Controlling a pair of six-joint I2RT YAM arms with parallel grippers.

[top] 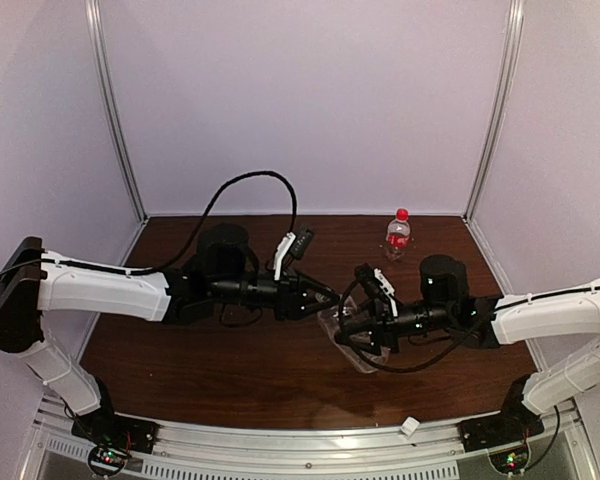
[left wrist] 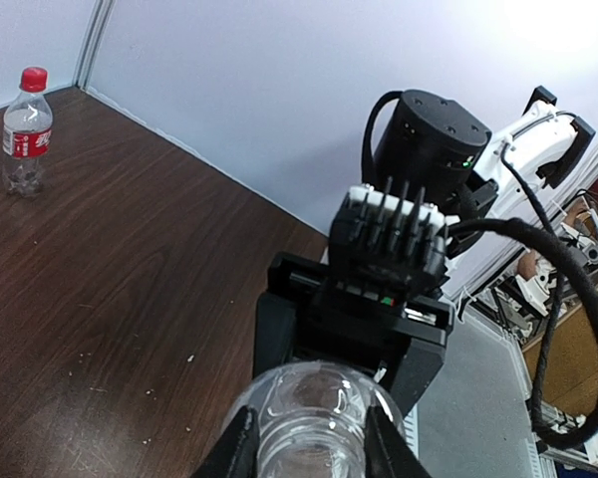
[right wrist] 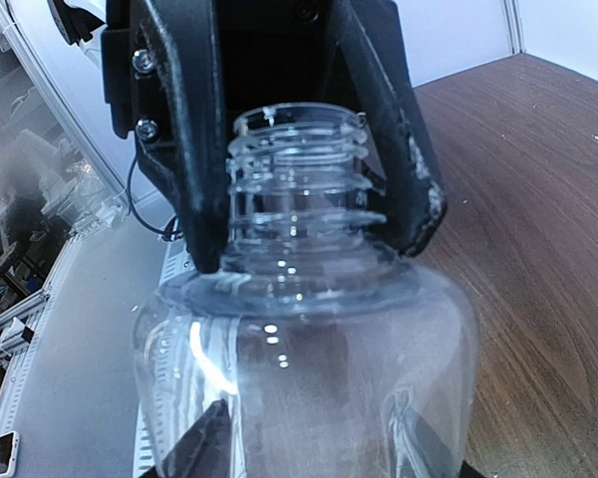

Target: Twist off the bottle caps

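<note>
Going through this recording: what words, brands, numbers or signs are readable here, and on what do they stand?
No text is readable.
On the labelled bottle: pale print on its red band, too small to read.
On the plain bottle: no label or print visible.

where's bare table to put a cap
Bare wood back left behind the left arm, and near strip along the front rail. Crowded: centre, where left end effector and right end effector hold the plain bottle; labelled bottle back right.

White shells clad the left arm [top: 100,290] and right arm [top: 545,320] toward the table's [top: 230,370] near edge; farther over the table, joints are black. Black cables loop beside each. The left claw [right wrist: 309,254] is black with two silver screws.
</note>
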